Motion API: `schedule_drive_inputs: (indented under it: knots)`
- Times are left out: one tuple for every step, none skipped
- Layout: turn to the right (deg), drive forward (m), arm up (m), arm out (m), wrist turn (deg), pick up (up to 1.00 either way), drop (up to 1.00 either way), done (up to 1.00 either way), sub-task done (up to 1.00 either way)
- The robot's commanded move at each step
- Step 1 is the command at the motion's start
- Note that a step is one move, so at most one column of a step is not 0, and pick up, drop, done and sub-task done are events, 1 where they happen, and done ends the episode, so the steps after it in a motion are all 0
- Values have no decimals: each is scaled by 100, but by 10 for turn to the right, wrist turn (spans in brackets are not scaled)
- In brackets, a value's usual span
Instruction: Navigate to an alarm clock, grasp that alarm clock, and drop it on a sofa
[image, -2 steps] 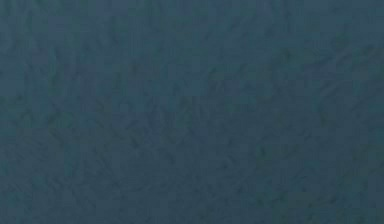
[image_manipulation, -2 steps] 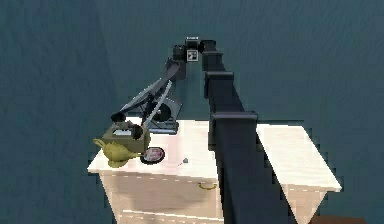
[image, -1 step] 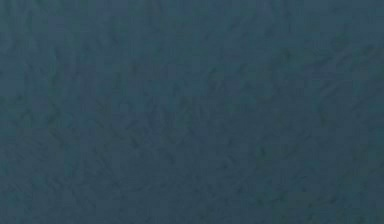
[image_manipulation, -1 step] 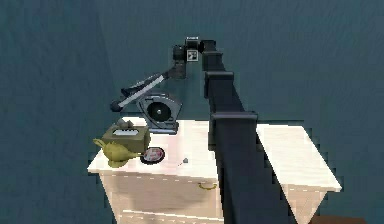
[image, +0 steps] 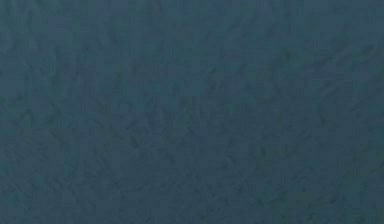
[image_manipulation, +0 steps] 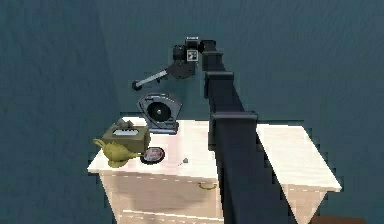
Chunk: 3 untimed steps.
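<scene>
On the pale cabinet (image_manipulation: 192, 142), a green teapot (image_manipulation: 120, 146) sits nearest, with a small round disc (image_manipulation: 153, 155) at its three o'clock. The alarm clock (image_manipulation: 160, 110) (dark, round-faced) stands at the teapot's two o'clock. The gripper (image_manipulation: 141, 84) is at the clock's eleven o'clock; I cannot tell whether its fingers are apart or together. A teal wall (image: 192, 112) is behind.

The arm (image_manipulation: 236, 135) hides a strip of the desk (image_manipulation: 300, 165), which the bottom edge cuts off. Whether the pincer (image_manipulation: 141, 84) holds something, I cannot tell.
</scene>
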Motion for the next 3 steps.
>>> schedule_drive_inputs:
  knots:
    - [0,0,0,0,300,0,0,0,0]
    - [0,0,-28,0,0,0,0,0,0]
    - [0,0,0,0,0,100,0,0,0]
